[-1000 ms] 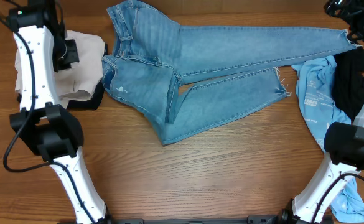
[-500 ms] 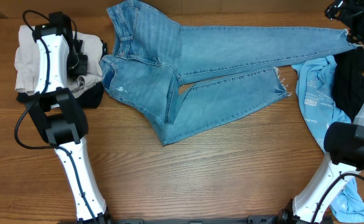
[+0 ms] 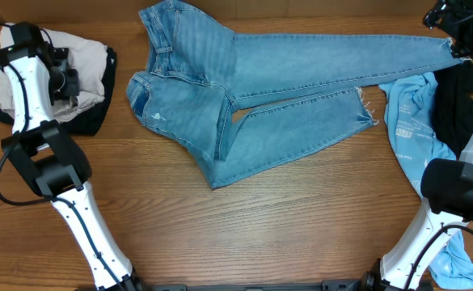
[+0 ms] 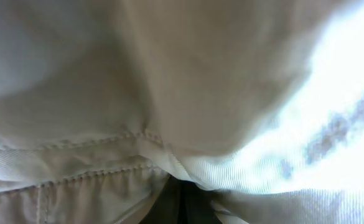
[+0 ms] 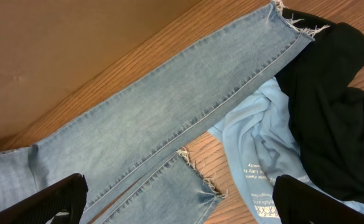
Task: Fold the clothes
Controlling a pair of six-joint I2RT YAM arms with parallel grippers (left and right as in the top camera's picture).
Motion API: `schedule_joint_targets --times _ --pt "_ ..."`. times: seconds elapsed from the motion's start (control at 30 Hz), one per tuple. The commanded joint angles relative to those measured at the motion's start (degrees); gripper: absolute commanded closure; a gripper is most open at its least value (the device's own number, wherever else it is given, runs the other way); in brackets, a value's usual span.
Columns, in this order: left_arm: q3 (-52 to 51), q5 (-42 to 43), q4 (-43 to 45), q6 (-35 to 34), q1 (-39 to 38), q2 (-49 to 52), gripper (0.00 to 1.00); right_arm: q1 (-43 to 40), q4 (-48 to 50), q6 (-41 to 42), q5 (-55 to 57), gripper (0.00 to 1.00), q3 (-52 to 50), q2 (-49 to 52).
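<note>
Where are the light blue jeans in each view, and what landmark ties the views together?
Overhead: jeans span the upper middle, waist left, legs running right.
Left wrist: not in it; beige fabric fills the frame.
Right wrist: jeans legs cross diagonally, lower left to upper right.
Landmark: cyan T-shirt beside the frayed hems, overhead and right wrist.

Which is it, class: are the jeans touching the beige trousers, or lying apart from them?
Apart. The overhead view shows a strip of bare table between the left edge of the jeans and the beige trousers.
</note>
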Motion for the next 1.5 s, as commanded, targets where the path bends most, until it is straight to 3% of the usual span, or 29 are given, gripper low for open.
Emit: schedule_joint_targets --times 0.0,0.07,0.17,0.33,0.5,0.7,0.83,1.03,1.13,1.4,1.47 --pt "-1.0 -3.7 -0.1 -1.0 2.2 5.1 0.96 0.0 0.2 -0.3 0.9 0.00 0.0 0.0" --pt "-0.2 -5.3 -0.6 -5.0 2.0 4.5 0.87 0.0 0.2 -0.3 0.9 0.00 0.0 0.0" --pt "4.4 -3.9 -5.3 -6.1 2.0 2.6 0.55 0.0 0.2 -0.3 0.9 0.00 0.0 0.0" --pt "19.5 -0.3 -17.4 -6.1 2.0 -3.7 0.37 0.0 0.1 -0.3 0.9 0.00 0.0 0.0" --pt "24.2 17.0 -25.7 -4.0 -1.5 -14.8 0.30 0.0 0.1 -0.3 0.9 0.00 0.0 0.0" --pt "23.4 16.1 -32.7 -3.0 -13.7 -18.3 0.27 0.0 0.3 -0.3 0.9 0.00 0.0 0.0" --pt "15.2 11.6 -29.2 -1.0 -20.6 -16.9 0.27 -0.2 0.4 -0.4 0.9 0.00 0.0 0.0" --pt "3.1 10.9 -16.8 -0.5 -20.3 -13.1 0.26 -0.2 0.1 -0.3 0.9 0.00 0.0 0.0" --pt "1.0 11.3 -11.3 0.7 -19.3 -10.5 0.17 -0.1 0.1 -0.3 0.9 0.00 0.0 0.0" --pt "0.7 11.5 -10.2 1.3 -19.2 1.4 0.16 -0.2 -0.2 -0.3 0.9 0.00 0.0 0.0" --pt "0.7 11.5 -12.3 1.3 -19.3 2.0 0.21 -0.2 0.1 -0.3 0.9 0.00 0.0 0.0"
